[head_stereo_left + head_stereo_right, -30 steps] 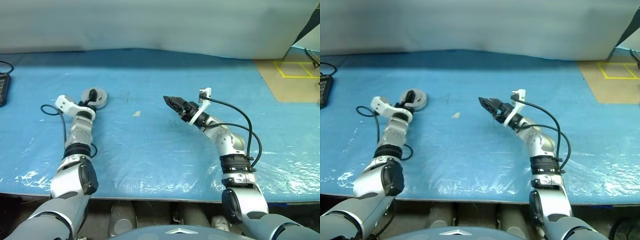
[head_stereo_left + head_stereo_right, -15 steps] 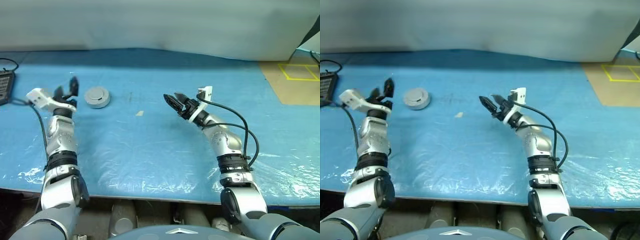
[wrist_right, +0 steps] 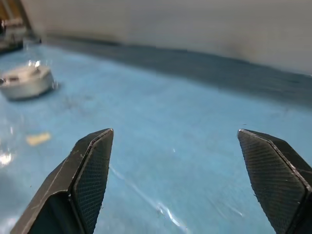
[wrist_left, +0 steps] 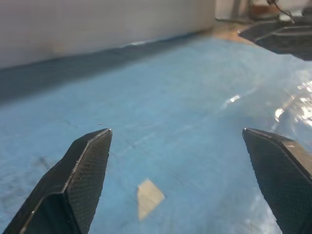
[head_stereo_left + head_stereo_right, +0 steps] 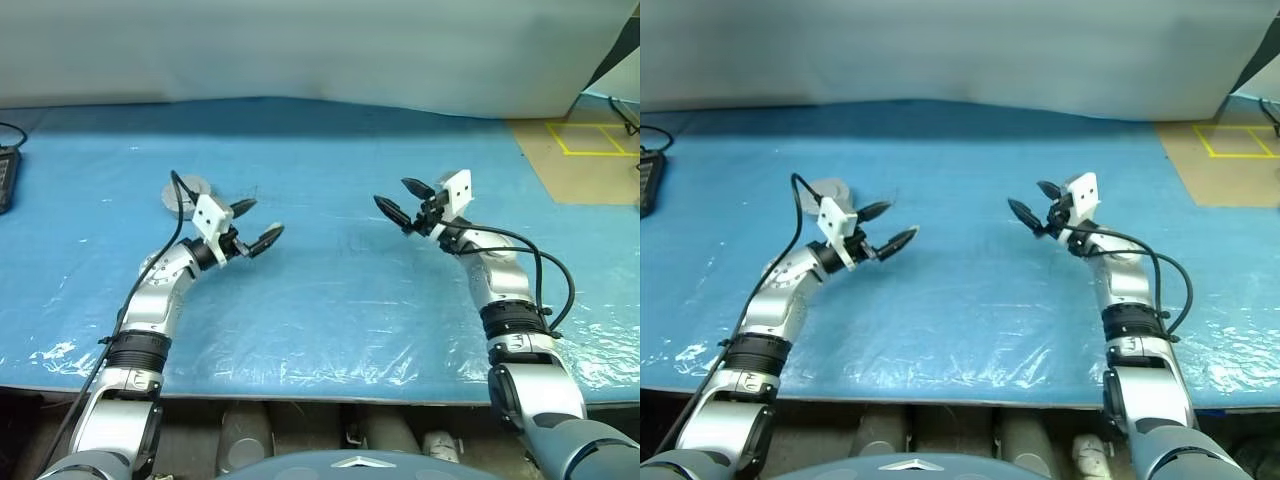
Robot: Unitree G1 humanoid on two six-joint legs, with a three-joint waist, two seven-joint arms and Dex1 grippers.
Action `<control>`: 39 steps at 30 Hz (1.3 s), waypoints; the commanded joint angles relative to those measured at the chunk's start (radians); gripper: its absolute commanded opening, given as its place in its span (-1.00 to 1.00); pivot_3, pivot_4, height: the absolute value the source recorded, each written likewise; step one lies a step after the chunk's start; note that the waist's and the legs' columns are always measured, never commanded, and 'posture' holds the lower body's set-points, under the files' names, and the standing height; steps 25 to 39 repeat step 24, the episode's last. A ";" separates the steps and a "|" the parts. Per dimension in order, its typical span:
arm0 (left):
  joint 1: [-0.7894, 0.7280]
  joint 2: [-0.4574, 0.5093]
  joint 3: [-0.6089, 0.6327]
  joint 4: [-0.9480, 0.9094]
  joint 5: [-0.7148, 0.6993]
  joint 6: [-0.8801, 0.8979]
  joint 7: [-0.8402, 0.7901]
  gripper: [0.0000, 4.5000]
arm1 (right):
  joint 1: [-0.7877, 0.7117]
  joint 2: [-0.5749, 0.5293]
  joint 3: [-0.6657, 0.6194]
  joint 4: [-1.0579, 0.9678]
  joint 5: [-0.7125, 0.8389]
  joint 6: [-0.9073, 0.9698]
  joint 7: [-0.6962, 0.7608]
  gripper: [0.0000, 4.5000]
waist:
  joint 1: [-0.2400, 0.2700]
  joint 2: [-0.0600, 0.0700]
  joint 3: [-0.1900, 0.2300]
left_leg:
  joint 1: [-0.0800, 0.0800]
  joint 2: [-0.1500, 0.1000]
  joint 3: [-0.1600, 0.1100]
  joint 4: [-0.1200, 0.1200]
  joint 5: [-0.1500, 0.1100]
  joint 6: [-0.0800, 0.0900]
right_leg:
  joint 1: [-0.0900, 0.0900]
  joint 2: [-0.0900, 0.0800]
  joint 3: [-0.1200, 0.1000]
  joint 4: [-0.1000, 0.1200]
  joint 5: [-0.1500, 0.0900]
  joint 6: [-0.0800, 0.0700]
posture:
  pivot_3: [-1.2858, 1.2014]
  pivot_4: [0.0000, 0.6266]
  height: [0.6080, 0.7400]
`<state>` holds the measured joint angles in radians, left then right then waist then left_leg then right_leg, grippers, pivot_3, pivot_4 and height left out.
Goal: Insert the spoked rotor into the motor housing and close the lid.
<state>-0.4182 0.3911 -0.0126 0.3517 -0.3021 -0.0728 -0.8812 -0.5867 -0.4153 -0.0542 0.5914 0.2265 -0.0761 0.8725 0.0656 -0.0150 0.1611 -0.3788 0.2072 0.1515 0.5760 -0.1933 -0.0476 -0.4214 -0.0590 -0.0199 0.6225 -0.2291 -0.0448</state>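
Note:
The motor housing [image 5: 191, 186] is a low round silver piece at the back left of the blue table, with a grey lid [image 3: 25, 77] lying on top of it. In the head views my left arm's cable and white mount partly cover it. The spoked rotor is out of view. My left gripper [image 5: 257, 224] hovers open and empty just right of the housing, pointing toward the table's middle. My right gripper [image 5: 399, 199] hovers open and empty farther right, pointing back at the left one. Nothing lies between either pair of fingers [image 4: 87, 170].
A small tan scrap [image 4: 148, 196] lies on the blue sheet close under my left gripper. A black device [image 5: 5, 180] sits at the table's far left edge. A grey backdrop runs along the far side, and yellow floor markings [image 5: 590, 138] lie beyond the right end.
My left gripper has come off the housing, swung out to the left, then back right toward the middle while rolling. My right gripper has moved right and rolled, still open.

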 commanded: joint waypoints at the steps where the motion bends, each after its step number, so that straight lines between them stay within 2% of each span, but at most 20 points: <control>1: 0.010 0.011 -0.025 -0.005 0.014 0.004 -0.054 1.00 | 0.040 -0.033 0.074 -0.016 -0.061 -0.028 0.080 0.94 | 0.002 0.000 0.000 | 0.000 0.000 0.000 0.000 0.000 0.000 | 0.000 0.000 0.000 0.000 0.000 0.000 | 0.03 -0.52 1.00; 9: -0.031 -0.024 -0.010 0.108 0.098 -0.140 0.028 1.00 | 0.032 0.005 0.066 -0.011 -0.073 -0.086 0.025 0.94 | 0.002 0.001 0.000 | 0.000 0.000 0.000 0.001 0.002 0.004 | 0.000 0.000 0.000 0.000 0.000 -0.001 | 0.03 -0.52 1.00; 19: -0.086 -0.054 0.009 0.195 0.108 -0.179 0.083 1.00 | 0.008 0.003 0.068 0.060 -0.081 -0.144 0.033 0.94 | 0.003 0.001 0.000 | 0.000 0.000 0.001 0.002 0.002 0.004 | 0.000 0.000 0.000 0.000 0.000 -0.001 | 0.03 -0.52 1.00; 39: -0.087 -0.061 0.006 0.202 0.109 -0.190 0.086 1.00 | 0.006 0.017 0.069 0.071 -0.079 -0.158 0.038 0.94 | 0.002 0.001 0.000 | 0.000 0.001 0.001 0.002 0.002 0.004 | 0.000 0.000 0.000 0.000 -0.001 -0.001 | 0.03 -0.52 1.00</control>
